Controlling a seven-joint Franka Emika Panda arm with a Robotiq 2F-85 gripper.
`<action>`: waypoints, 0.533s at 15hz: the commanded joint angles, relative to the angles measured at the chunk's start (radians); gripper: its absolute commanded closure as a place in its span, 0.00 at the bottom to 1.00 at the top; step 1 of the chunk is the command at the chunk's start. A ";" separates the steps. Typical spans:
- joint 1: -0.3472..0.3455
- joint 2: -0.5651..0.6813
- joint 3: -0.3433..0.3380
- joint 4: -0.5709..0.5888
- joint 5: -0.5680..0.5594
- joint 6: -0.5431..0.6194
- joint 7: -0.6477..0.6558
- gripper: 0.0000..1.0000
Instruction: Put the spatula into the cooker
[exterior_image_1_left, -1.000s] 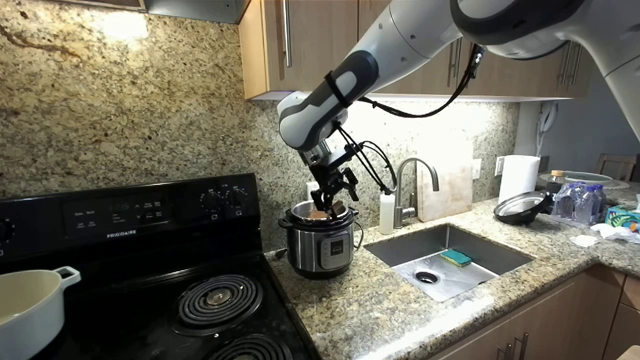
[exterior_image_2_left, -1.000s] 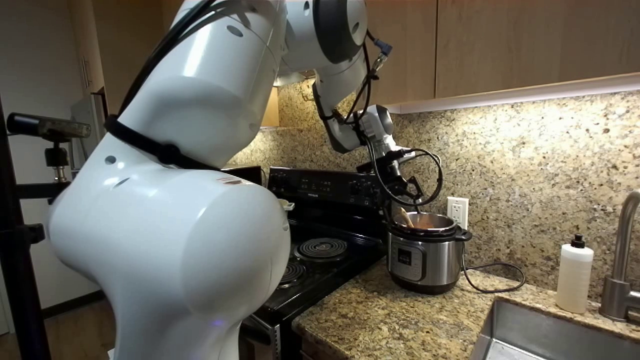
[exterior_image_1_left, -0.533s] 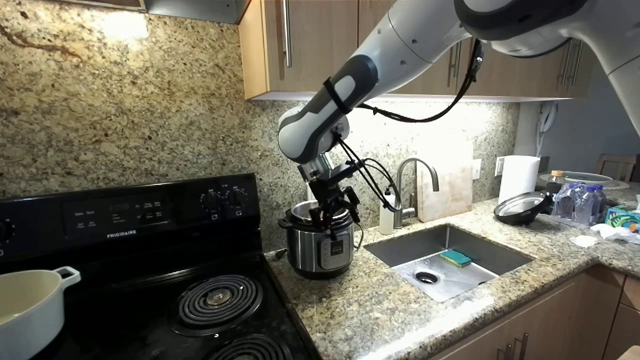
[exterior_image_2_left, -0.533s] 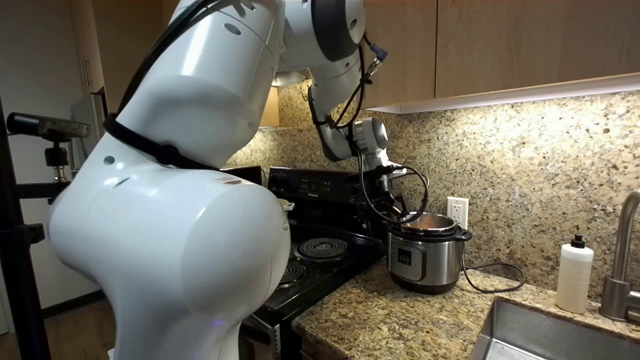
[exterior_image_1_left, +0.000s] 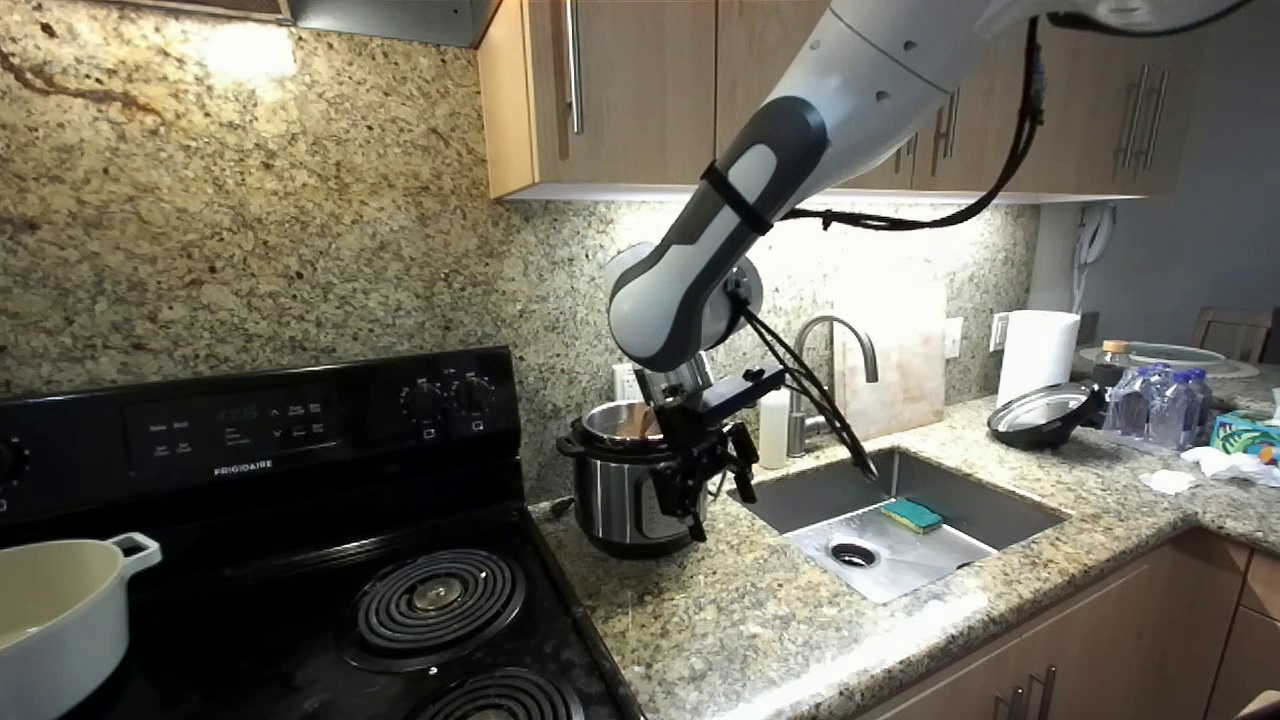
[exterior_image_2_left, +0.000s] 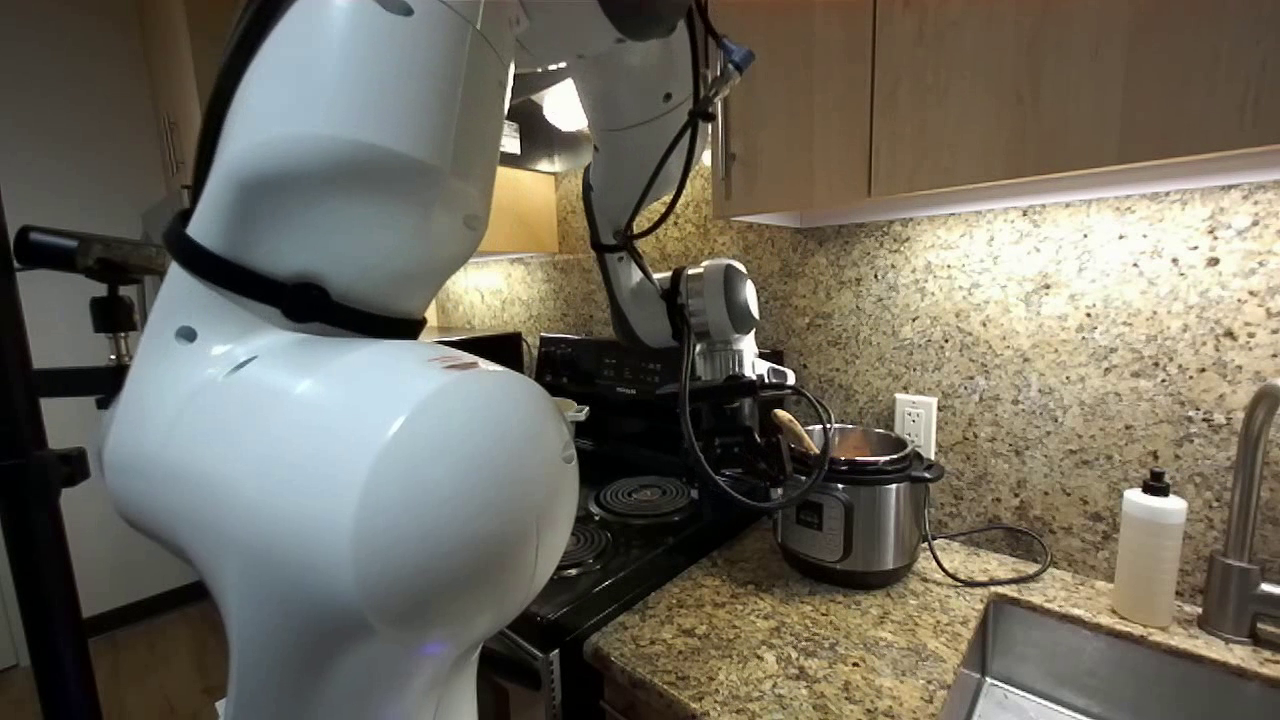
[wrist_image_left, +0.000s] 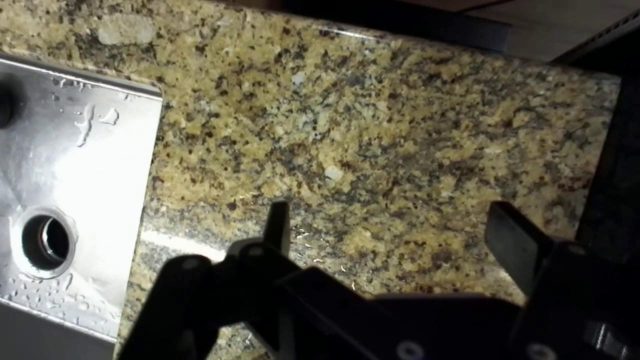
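The cooker (exterior_image_1_left: 605, 505) stands on the granite counter by the stove; it also shows in an exterior view (exterior_image_2_left: 895, 525). The wooden spatula (exterior_image_2_left: 794, 431) leans in the cooker with one end sticking up over the rim towards the stove; its lower part is hidden inside. Reddish-brown contents show in the cooker. My gripper (exterior_image_1_left: 722, 512) is in front of the cooker and covers part of its control panel in that view. In the wrist view the fingers (wrist_image_left: 390, 206) are wide apart with only bare granite between them. The gripper is open and apart from the spatula.
The black stove (exterior_image_1_left: 300, 560) is beside the counter with a white pot (exterior_image_1_left: 75, 610) on it. A sink (exterior_image_1_left: 850, 520) with a sponge (exterior_image_1_left: 912, 515) is on the opposite side. A soap bottle (exterior_image_2_left: 1150, 550) and faucet (exterior_image_1_left: 800, 380) stand behind the sink. Cabinets (exterior_image_1_left: 640, 90) hang overhead.
My gripper has moved from the cooker's rim down and out in front of the cooker, still open. The spatula stays in the cooker, its upper end leaning farther over the rim.
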 joint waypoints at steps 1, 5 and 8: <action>-0.034 -0.204 0.005 -0.233 0.054 0.130 -0.004 0.00; -0.063 -0.360 0.001 -0.375 0.146 0.235 -0.034 0.00; -0.076 -0.457 -0.011 -0.450 0.215 0.277 -0.078 0.00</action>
